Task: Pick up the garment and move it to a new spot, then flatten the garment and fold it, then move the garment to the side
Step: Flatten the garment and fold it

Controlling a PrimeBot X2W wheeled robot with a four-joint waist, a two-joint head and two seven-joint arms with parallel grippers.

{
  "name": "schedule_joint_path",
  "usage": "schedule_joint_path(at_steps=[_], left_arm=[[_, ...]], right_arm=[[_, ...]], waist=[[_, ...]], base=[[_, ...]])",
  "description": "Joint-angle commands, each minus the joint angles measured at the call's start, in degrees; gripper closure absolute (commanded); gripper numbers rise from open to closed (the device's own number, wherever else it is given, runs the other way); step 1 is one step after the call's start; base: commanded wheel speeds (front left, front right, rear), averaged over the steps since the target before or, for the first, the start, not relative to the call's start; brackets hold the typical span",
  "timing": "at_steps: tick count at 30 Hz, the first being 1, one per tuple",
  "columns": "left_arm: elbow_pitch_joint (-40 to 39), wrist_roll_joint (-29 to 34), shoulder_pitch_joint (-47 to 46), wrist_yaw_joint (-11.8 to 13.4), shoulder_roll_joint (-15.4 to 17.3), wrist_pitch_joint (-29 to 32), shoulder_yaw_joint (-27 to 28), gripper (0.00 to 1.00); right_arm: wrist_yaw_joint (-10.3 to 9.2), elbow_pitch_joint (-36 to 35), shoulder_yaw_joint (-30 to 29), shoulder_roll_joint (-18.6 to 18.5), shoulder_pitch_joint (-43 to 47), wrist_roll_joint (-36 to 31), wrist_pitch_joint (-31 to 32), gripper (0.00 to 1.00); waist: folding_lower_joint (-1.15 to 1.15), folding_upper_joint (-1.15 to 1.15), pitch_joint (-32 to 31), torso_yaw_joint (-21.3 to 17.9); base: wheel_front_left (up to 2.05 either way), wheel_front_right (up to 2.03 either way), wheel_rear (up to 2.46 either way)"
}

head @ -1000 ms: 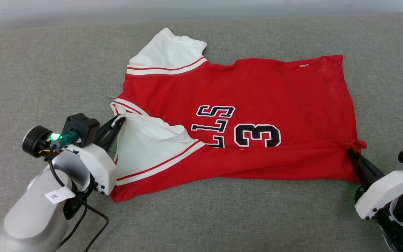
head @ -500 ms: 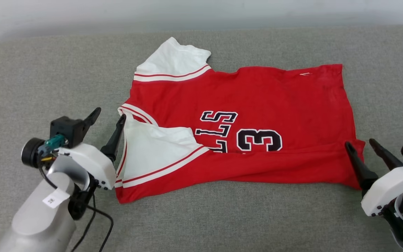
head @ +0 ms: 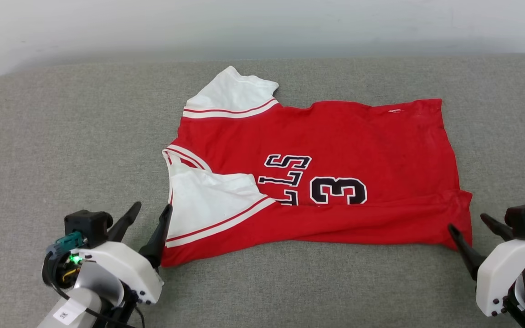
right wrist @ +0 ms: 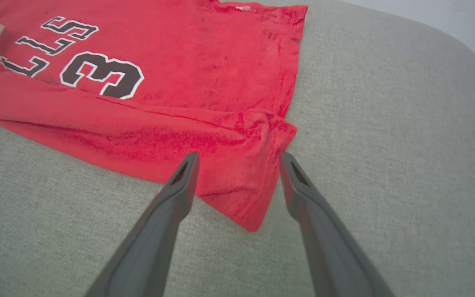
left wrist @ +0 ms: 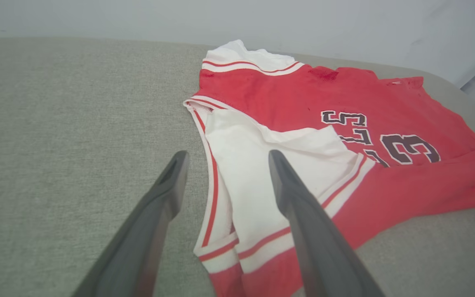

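You have the garment (head: pixel 335 136) on the grey surface (head: pixel 62 136), near edge and sleeve (head: pixel 203 196) folded in, left hand (head: pixel 152 207) and right hand (head: pixel 466 222) spread wide, empty, at its ends; I judge further folding and moving it aside remain.

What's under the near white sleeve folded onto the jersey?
The white sleeve lies on the red front of the garment. It and the folded-over red strip cover part of the black-and-white print; anything else beneath is hidden.

Garment (head: pixel 335 136) soft matt cloth; couch (head: pixel 62 136) coarse grey weave; pincer fingers (left wrist: pixel 155 214) smooth matt plastic
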Motion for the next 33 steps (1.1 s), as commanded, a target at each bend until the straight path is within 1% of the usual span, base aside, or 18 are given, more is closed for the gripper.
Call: schedule_joint_path(at_steps=[1, 3, 4, 7, 9, 11, 12, 14, 19, 22, 23, 25, 26, 27, 28, 33], left_arm=[[-2.2, -0.9, 1.5, 1.1, 0.9, 2.2, 0.4, 0.0], [-5.4, -2.2, 3.6, 2.6, 1.8, 5.6, 0.4, 0.0], [-9.9, -3.4, 6.2, 4.7, 3.4, 11.0, -0.2, 0.0], [-13.1, -4.1, 8.1, 6.7, 4.8, 15.0, -0.7, 0.0], [-14.0, -4.0, 8.7, 8.2, 5.5, 16.9, -1.0, 0.0], [-14.4, -3.8, 8.9, 9.3, 5.8, 18.1, -1.1, 0.0], [-14.4, -4.4, 8.8, 9.6, 5.3, 18.2, -0.8, 0.0], [-13.3, -3.7, 8.3, 10.4, 6.0, 19.0, -1.0, 0.0], [-9.9, -2.8, 7.0, 12.0, 5.9, 19.6, -1.1, 0.0], [-8.3, -2.2, 6.5, 12.2, 6.1, 19.9, -1.5, 0.0], [-7.0, -2.8, 6.4, 11.4, 5.5, 20.7, -2.0, 0.0], [-6.4, -3.2, 6.3, 10.9, 5.2, 21.2, -2.4, 0.0], [-5.7, -3.5, 6.4, 10.4, 4.9, 21.8, -2.9, 0.33], [-5.2, -4.0, 6.5, 10.0, 4.7, 22.4, -3.3, 0.63], [-4.8, -4.4, 6.6, 9.6, 4.3, 22.5, -3.4, 1.0], [-4.8, -4.4, 5.1, 7.9, 3.3, 19.0, -2.7, 1.0]], right_arm=[[-0.05, -1.5, -0.6, 0.6, 0.8, -0.6, 1.9, 0.0], [-0.06, -3.0, -2.0, 2.1, 2.2, -0.2, 5.5, 0.0], [-0.06, -5.8, -4.4, 4.3, 3.6, -0.4, 10.8, 0.0], [-0.05, -8.6, -6.0, 6.2, 5.4, -1.5, 16.1, 0.0], [-0.06, -10.6, -7.1, 7.4, 5.8, -2.1, 18.0, 0.0], [-0.05, -12.1, -7.7, 8.2, 6.2, -2.5, 19.0, 0.0], [-0.05, -12.7, -8.1, 8.5, 6.4, -2.6, 19.4, 0.0], [-0.05, -13.7, -8.4, 9.1, 6.4, -2.8, 19.6, 0.0], [-0.05, -14.8, -8.5, 9.8, 6.1, -2.9, 19.1, 0.0], [-0.05, -15.0, -8.7, 9.8, 6.1, -3.0, 18.8, 0.0], [-0.05, -15.0, -8.9, 9.8, 6.0, -3.1, 18.4, 0.0], [-0.05, -15.0, -9.0, 9.8, 5.9, -3.1, 18.2, 0.0], [-0.05, -14.9, -9.1, 9.9, 5.9, -3.2, 18.0, 0.0], [-0.05, -14.9, -9.2, 9.9, 5.8, -3.1, 17.9, 0.0], [-0.05, -14.8, -9.3, 9.9, 5.7, -3.2, 17.8, 0.0], [-0.05, -13.8, -10.4, 8.9, 4.7, -4.1, 17.8, 0.0]], waist=[[0.01, 0.0, 0.1, -0.1], [0.01, 0.0, 0.3, -0.3], [0.01, 0.0, 0.7, -0.5], [0.01, 0.0, 1.0, -0.9], [0.01, 0.0, 1.4, -1.3], [0.01, 0.0, 1.9, -1.6], [0.01, 0.0, 2.2, -1.7], [0.01, 0.0, 3.0, -2.2], [0.01, 0.0, 4.9, -3.3], [0.01, 0.0, 5.6, -3.6], [0.01, 0.0, 6.1, -3.7], [0.01, 0.0, 6.3, -3.7], [0.01, 0.0, 6.5, -3.7], [0.01, 0.0, 6.6, -3.7], [0.01, 0.0, 6.7, -3.6], [0.01, 0.0, 6.2, -2.4]], base=[[0.0, 0.0, 0.0], [0.0, 0.0, 0.0], [0.0, 0.0, 0.0], [0.0, 0.0, 0.0], [0.0, 0.0, 0.0], [0.0, 0.0, 0.0], [0.0, 0.0, 0.0], [0.0, 0.0, 0.0], [0.0, 0.0, 0.0], [0.0, 0.0, 0.0], [0.0, 0.0, 0.0], [0.0, 0.0, 0.0], [0.0, 0.0, 0.0], [0.0, 0.0, 0.0], [0.0, 0.0, 0.0], [0.0, 0.0, 0.0]])
